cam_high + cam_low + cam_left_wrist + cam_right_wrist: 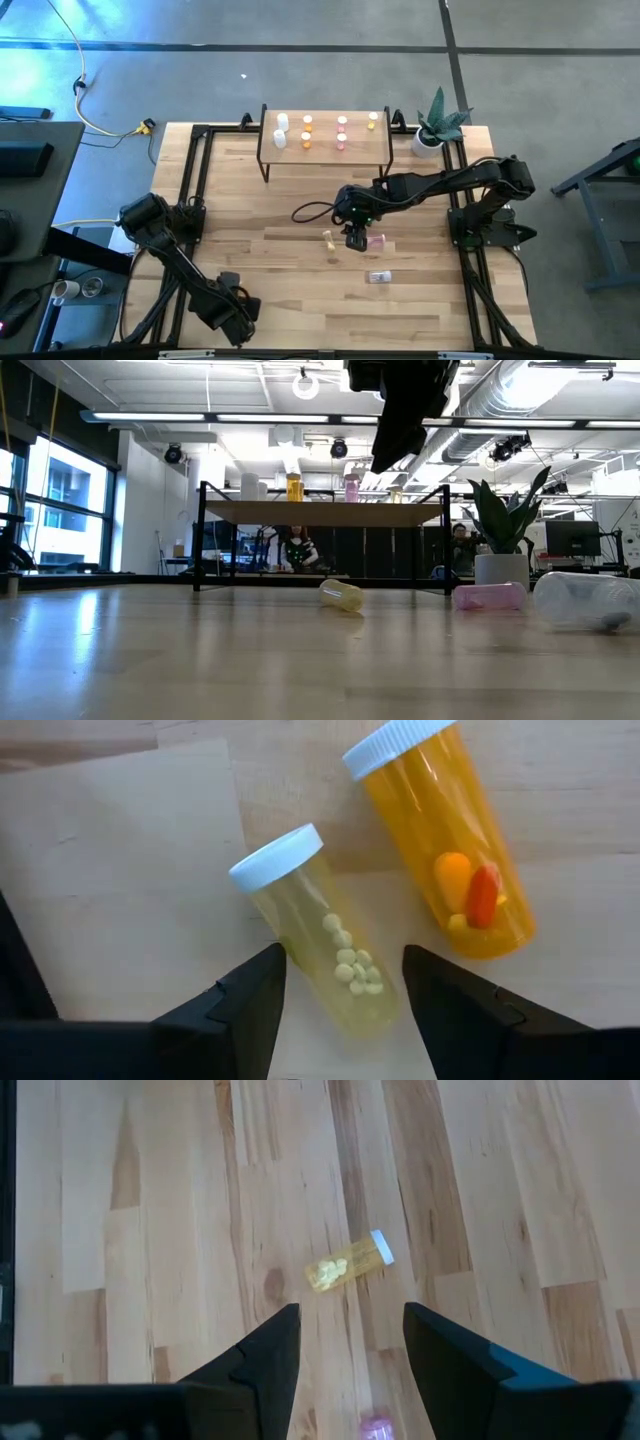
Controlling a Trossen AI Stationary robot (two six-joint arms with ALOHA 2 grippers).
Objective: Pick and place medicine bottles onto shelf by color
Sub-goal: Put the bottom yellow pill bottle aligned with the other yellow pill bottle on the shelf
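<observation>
Bottles stand on the shelf (325,152) in four colour groups: white (281,130), orange (307,132), pink (342,131), yellow (373,121). Five more lie on the table (280,300): a yellow bottle (329,240), a pink bottle (376,241), a clear bottle (379,277), an orange bottle and a second yellow one. The right gripper (356,238) hovers over the first two, fingers parted and empty. The left gripper (343,995), near the table's front edge, is parted too, holding nothing, with two bottles ahead of it.

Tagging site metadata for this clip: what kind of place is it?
Likely a robotics lab in an open-plan industrial office. Exposed ducts and strip lights run overhead, people sit at desks behind the table, and monitors stand at the side. The floor is bare concrete.
</observation>
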